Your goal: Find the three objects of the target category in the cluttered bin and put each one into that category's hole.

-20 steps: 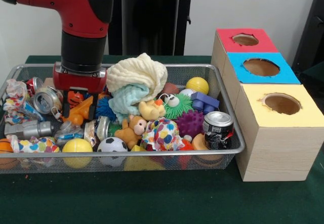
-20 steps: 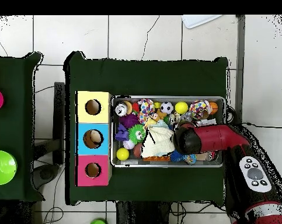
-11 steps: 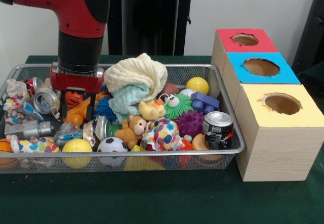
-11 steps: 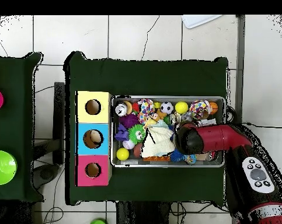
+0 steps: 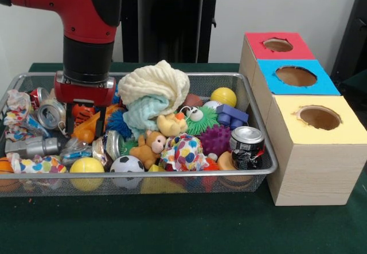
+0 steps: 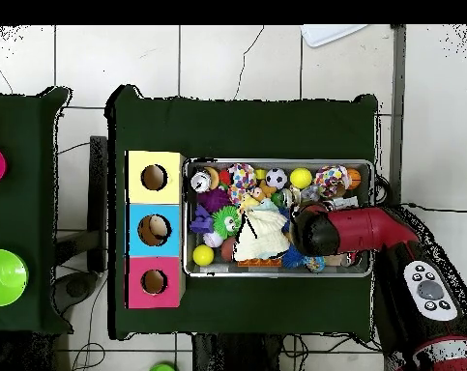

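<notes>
My gripper (image 5: pixel 86 129) hangs low over the left part of the wire bin (image 5: pixel 269 151). It is open, with its black fingers (image 5: pixel 70 122) on either side of an orange plastic toy (image 5: pixel 86 132) beside a striped tiger toy (image 5: pixel 83 112). Nothing is lifted. Close by lie a crushed can (image 5: pixel 51 113), a silver can (image 5: pixel 34 146) and a can (image 5: pixel 246 142) on its side. In the overhead view the red wrist (image 6: pixel 312 232) hides the gripper above the bin's (image 6: pixel 276 162) right half. The sorting box has a red hole (image 5: pixel 278 45), a blue hole (image 5: pixel 295 76) and a yellow hole (image 5: pixel 319 117).
A cream cloth (image 5: pixel 155 83) is piled high at the bin's middle, right of the gripper. Around it are a teddy bear (image 5: pixel 150 146), a duck (image 5: pixel 171 123), spiky balls (image 5: pixel 217 139), a yellow ball (image 5: pixel 87 165) and a soccer ball (image 5: pixel 127 163). The box stands against the bin's right side.
The arm has shifted a little to the left in the front view, so the fingers now straddle the orange toy more squarely. Nothing in the bin has moved.
</notes>
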`<control>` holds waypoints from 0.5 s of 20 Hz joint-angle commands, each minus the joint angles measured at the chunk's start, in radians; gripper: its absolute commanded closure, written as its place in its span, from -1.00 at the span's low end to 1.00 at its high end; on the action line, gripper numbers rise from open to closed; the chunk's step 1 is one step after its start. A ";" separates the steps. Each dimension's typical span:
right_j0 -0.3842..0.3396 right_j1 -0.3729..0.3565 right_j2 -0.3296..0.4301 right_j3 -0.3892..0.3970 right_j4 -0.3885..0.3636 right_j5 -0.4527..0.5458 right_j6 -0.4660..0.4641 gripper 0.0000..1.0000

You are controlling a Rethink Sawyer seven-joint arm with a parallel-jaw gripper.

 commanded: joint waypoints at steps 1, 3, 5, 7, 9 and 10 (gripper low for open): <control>0.000 0.084 0.109 -0.098 -0.066 0.012 -0.196 -1.00; 0.005 0.085 0.105 -0.099 -0.067 0.013 -0.191 -1.00; 0.009 0.087 0.104 -0.105 -0.068 0.015 -0.192 -1.00; 0.008 0.085 0.102 -0.100 -0.072 0.008 -0.189 -1.00; 0.014 0.084 0.098 -0.101 -0.077 0.002 -0.184 -1.00; 0.017 0.084 0.096 -0.103 -0.079 -0.002 -0.180 -1.00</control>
